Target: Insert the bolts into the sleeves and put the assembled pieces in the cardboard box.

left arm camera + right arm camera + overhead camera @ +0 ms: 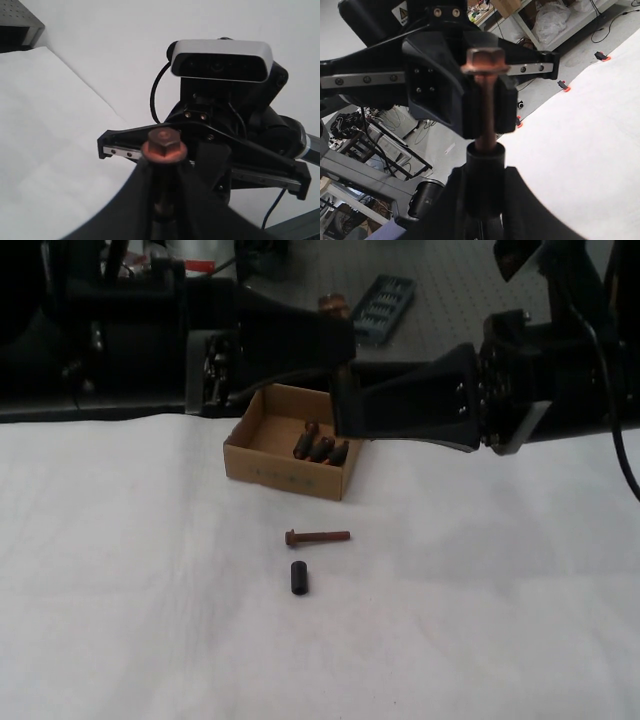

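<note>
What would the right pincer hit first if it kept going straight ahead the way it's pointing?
Most likely the left pincer, facing it and clamped on the copper-coloured hex-head bolt whose shaft enters the black cylindrical sleeve the right pincer holds.

We see a bench point(120, 590) covered with a white sheet. An open cardboard box point(285, 476) sits on it toward the back. Nearer us, apart from the box, a loose bolt point(318, 536) lies on its side, with a dark sleeve point(298, 579) just beside it.

Coppery metal bolt point(484, 110), matt black sleeve point(485, 167), brown cardboard box point(285, 472), white cloth point(150, 590)
</note>
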You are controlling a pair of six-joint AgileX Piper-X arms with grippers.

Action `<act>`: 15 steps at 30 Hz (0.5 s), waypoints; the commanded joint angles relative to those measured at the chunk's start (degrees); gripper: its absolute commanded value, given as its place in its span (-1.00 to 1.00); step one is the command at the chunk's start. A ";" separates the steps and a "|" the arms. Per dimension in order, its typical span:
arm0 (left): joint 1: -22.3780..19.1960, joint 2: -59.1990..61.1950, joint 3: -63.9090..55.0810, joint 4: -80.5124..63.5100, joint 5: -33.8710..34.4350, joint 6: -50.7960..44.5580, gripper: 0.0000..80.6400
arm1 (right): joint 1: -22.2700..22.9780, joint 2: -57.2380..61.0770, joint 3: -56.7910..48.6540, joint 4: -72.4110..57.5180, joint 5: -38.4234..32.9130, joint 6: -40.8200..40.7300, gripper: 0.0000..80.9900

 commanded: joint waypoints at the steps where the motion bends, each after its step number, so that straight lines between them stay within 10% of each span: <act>1: 0.47 -0.57 0.15 2.10 2.16 1.74 -0.98 | -1.77 -0.75 -0.75 -1.86 0.66 -0.43 -0.93; 5: 0.47 -0.57 0.15 2.10 4.24 1.74 -0.86 | -1.77 -0.75 -0.75 -1.86 0.66 -0.43 -0.93; 11: 0.47 -0.57 0.15 2.10 6.00 0.96 0.25 | -1.77 -0.75 -0.75 -1.86 0.66 -0.43 -0.93; 15: 0.47 -0.57 0.15 2.10 5.38 -1.43 0.25 | -1.77 -0.75 -0.75 -1.86 0.66 -0.43 -0.93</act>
